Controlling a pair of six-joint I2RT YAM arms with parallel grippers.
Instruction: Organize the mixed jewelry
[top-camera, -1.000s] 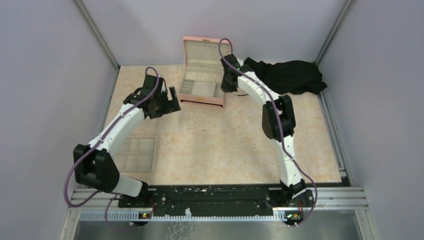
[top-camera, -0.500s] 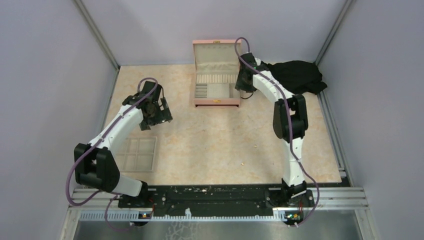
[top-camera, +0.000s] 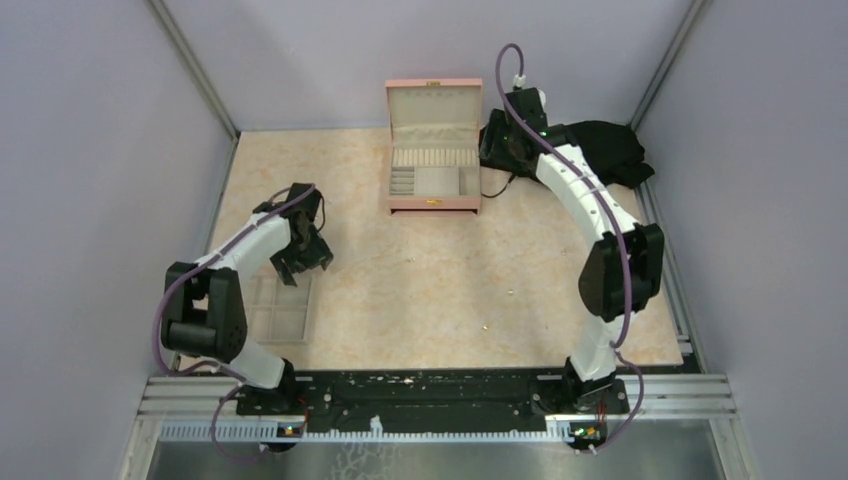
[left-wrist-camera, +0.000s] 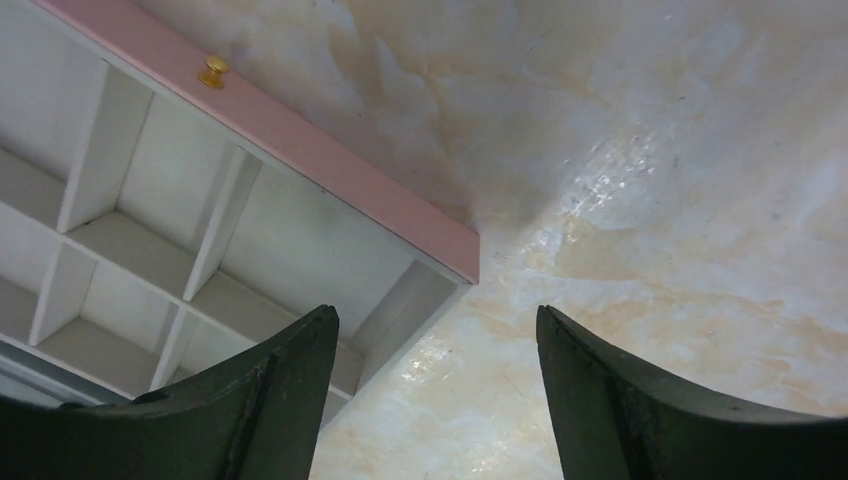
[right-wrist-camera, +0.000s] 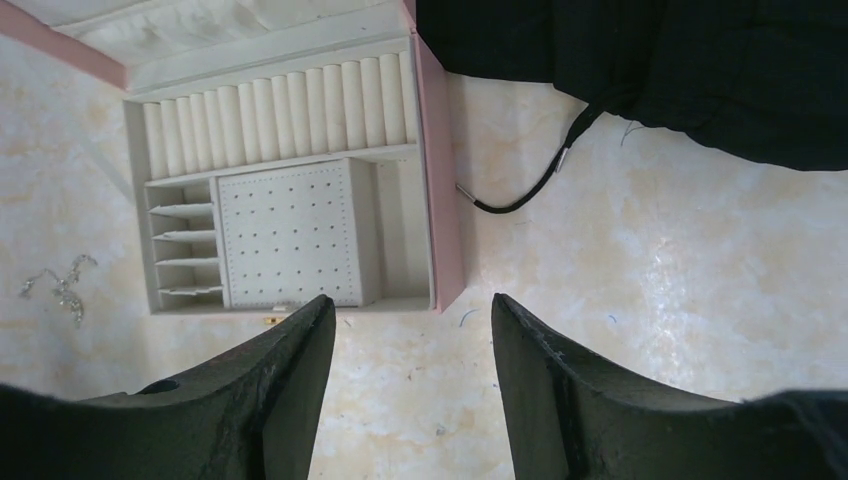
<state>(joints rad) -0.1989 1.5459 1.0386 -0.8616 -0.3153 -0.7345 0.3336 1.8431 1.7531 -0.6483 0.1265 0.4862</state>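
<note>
The left gripper hangs released, fingers spread with nothing between them, over the marbled table. A corner of the beige tray sits directly under one finger in the left wrist view, and the rest of its compartments run off to that side. The tray has a pink wall with a small gold knob on it. Two gold specks of the mixed jewelry lie on the bare tabletop, well apart from both grippers, off to the left gripper's right and back toward the base of the right arm. Ahead of the left gripper and to its right, the pink box stands open, showing ring rolls, small slots and a dotted pad. A pale chain piece rests on the table just past the wall of the box farthest from the right gripper. The right gripper hovers just beside the box's near wall, empty, with its fingers parted. On its other side a black cloth lies heaped, with a black cord trailing from it toward the box.
</note>
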